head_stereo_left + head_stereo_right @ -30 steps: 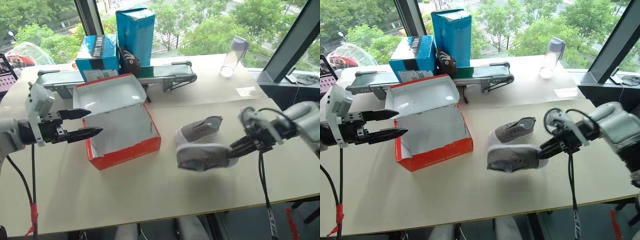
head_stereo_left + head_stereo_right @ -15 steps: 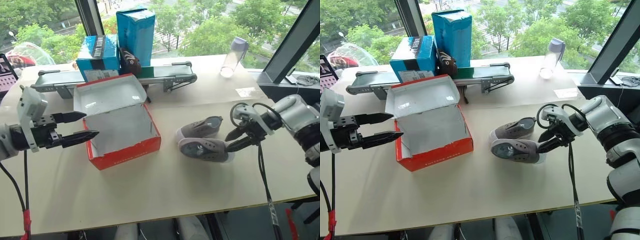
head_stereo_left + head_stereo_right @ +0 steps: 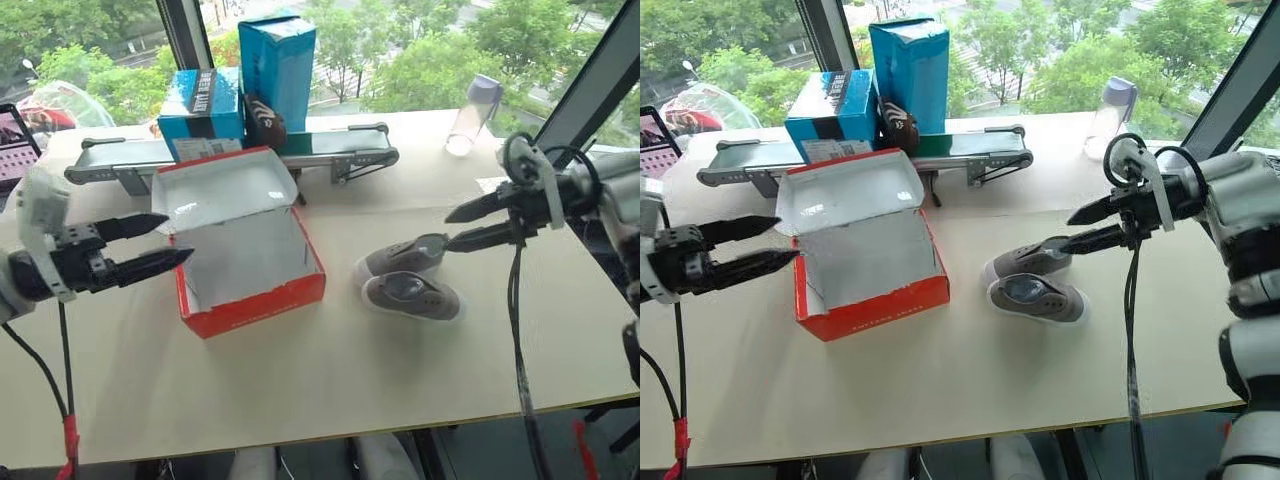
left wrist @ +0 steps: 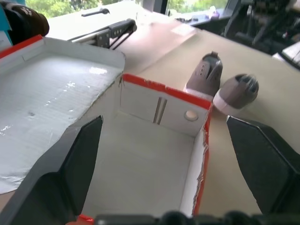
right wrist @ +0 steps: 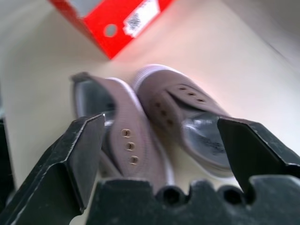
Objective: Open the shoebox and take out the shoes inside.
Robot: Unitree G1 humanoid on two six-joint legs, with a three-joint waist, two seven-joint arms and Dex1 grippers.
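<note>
While the red shoebox (image 3: 250,262) sits open on the tabletop (image 3: 330,380) with its hinged lid (image 3: 222,190) thrown back toward the window, both small grey slip-on shoes (image 3: 410,280) lie outside it, just to its right. The box's white inside holds nothing, and its long axis runs roughly left to right. The farther shoe (image 3: 402,256) lies with its toe toward the box and its heel toward the right tool; the nearer shoe (image 3: 412,296) lies beside it, touching or nearly so, its opening facing up and its long axis running left to right.

The right tool (image 3: 462,226) hangs above the tabletop just right of the shoes, fingers spread wide and pinching nothing. The left tool (image 3: 172,238) hovers at the box's left side, pointing across it, its fingers also spread and empty.

Behind the box, two blue boxes (image 3: 200,103) and a dark brown shoe (image 3: 264,118) rest on a small conveyor (image 3: 235,158). Writing on the blue boxes and on the red box's front is too small to read.
</note>
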